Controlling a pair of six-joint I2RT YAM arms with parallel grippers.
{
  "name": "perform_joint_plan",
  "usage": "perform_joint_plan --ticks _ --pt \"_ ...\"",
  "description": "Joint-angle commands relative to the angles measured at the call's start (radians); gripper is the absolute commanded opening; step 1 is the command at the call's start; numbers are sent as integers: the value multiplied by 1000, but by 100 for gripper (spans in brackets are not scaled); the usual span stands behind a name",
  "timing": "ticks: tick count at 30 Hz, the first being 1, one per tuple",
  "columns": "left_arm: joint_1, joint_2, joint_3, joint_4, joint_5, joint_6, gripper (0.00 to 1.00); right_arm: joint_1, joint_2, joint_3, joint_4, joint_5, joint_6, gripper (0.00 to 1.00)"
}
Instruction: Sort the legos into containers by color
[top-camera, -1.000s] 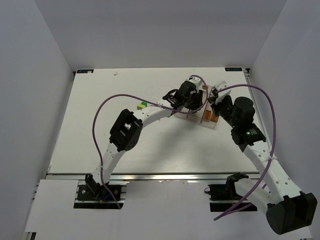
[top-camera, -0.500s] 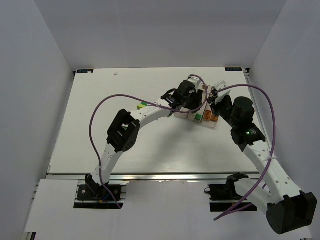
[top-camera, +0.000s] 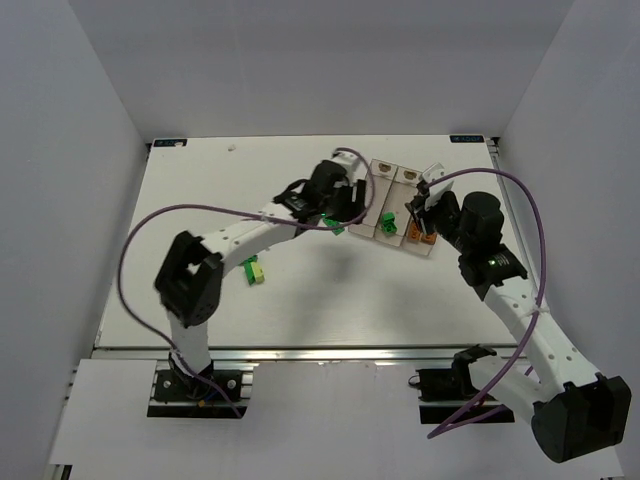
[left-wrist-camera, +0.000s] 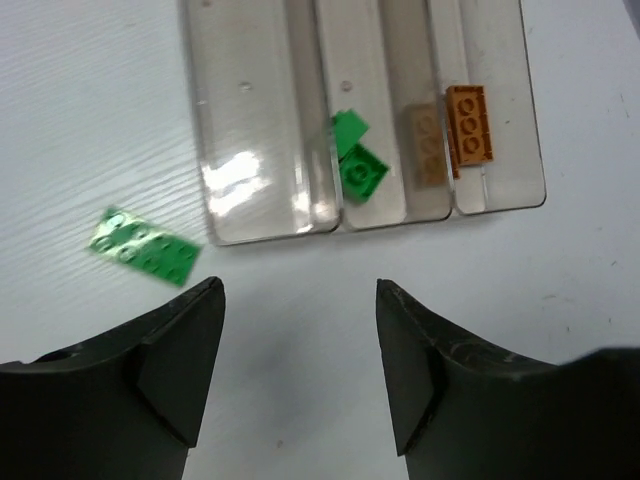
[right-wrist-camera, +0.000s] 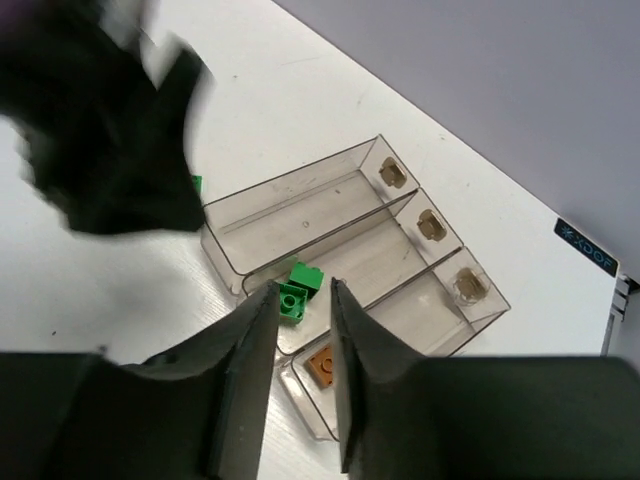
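Note:
The three joined clear containers (top-camera: 372, 196) lie at the back right of the table. The middle one holds two dark green legos (left-wrist-camera: 361, 172), seen in the top view (top-camera: 386, 222) too. An orange lego (left-wrist-camera: 470, 123) lies in the right bin (right-wrist-camera: 322, 365). The left bin (right-wrist-camera: 290, 205) holds nothing. A flat green lego (left-wrist-camera: 145, 247) lies on the table beside the bins (top-camera: 335, 228). My left gripper (left-wrist-camera: 298, 290) is open and empty, just left of the bins (top-camera: 343, 208). My right gripper (right-wrist-camera: 303, 288) hovers over the bins' near end (top-camera: 418, 215), jaws narrowly apart and empty.
A yellow-green lego next to a dark green one (top-camera: 253, 269) lies on the table left of centre, near the left arm's elbow (top-camera: 190, 280). White walls enclose the table on three sides.
My left arm has swung back to the left, off the bins. A green lego now shows in the middle bin. My right gripper has barely moved.

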Motion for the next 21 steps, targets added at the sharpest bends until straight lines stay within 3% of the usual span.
perform_joint_plan --ticks 1,3,4,6,9,13,17,20,21 --pt "89 -234 -187 40 11 -19 73 0 23 8 2 -65 -25 37" --pt "144 -382 -279 60 32 -33 79 2 40 14 -17 -103 -29 53" --pt "170 -429 -360 60 25 -45 88 5 61 25 -23 -120 -32 70" --pt "189 -567 -464 57 0 -86 98 8 97 37 -52 -201 -35 89" --pt "202 -701 -531 48 23 -104 98 11 153 53 -37 -365 -34 89" --pt "204 -801 -630 45 0 -84 98 36 319 229 -138 -430 -38 89" --pt "206 -842 -668 34 -110 -45 98 172 506 498 -247 -250 -84 86" --pt "204 -856 -649 32 -62 -55 98 259 682 649 -356 -110 -74 78" --pt "204 -876 -660 45 -45 -58 98 272 783 766 -391 -91 -72 77"
